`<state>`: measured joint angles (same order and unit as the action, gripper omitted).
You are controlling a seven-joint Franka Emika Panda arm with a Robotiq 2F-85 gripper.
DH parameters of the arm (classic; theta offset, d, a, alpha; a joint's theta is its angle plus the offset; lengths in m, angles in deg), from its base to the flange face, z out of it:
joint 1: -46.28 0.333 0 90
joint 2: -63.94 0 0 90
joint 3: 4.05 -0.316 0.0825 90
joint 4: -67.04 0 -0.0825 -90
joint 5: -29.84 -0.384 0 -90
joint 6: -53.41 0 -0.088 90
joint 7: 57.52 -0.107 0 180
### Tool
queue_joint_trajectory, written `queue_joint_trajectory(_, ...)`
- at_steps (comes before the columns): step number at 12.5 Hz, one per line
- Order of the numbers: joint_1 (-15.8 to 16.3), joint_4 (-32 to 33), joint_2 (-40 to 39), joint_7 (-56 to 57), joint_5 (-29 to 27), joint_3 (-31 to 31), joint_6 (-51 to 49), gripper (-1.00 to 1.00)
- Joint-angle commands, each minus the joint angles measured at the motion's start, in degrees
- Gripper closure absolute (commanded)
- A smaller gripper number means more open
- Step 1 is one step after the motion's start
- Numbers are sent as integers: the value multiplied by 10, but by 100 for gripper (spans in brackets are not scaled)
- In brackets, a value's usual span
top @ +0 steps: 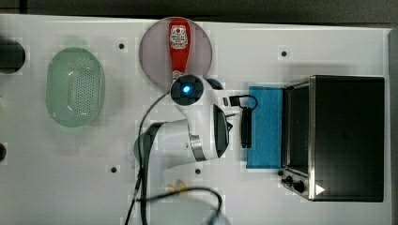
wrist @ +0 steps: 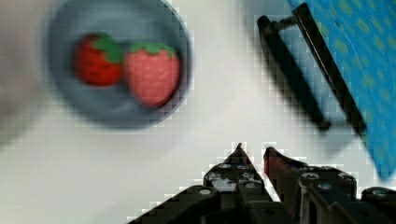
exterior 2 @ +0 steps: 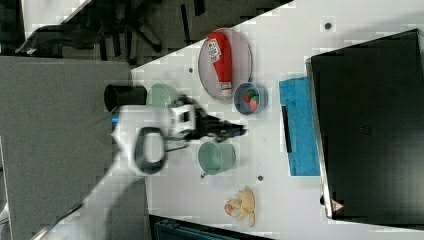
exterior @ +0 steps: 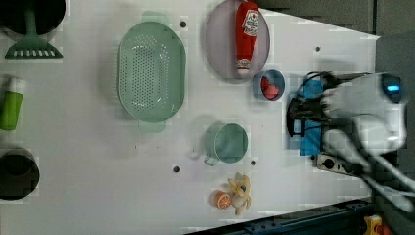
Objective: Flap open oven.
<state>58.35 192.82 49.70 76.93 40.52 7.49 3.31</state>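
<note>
Top view, left to right across the bench: green colander near the left edge, well apart from everything else. Grey plate at the far edge with a ketchup bottle lying on it. Arm sits mid-bench, white, blue light on the wrist. Gripper hangs over bare bench between a blue bowl holding two strawberries and the door handle; jaws stand a narrow gap apart, nothing between them, touching nothing. Oven fills the bench's right end, black top, two knobs at its near front corner. Its blue glass door is already flapped down flat on the bench toward the arm, handle bar along its free edge, just beside the gripper. Left view adds a green mug mid-bench, a yellow toy and an orange half by the near edge, plus a green bottle and a green spatula at the left view's left edge.
</note>
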Motion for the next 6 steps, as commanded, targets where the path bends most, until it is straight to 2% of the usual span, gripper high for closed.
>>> queue_joint_trajectory(1,-4,-51,126,-28,-58,5,-109,65)
queue_joint_trajectory(6,-9,-140,231,-32,-62,21,-255,65)
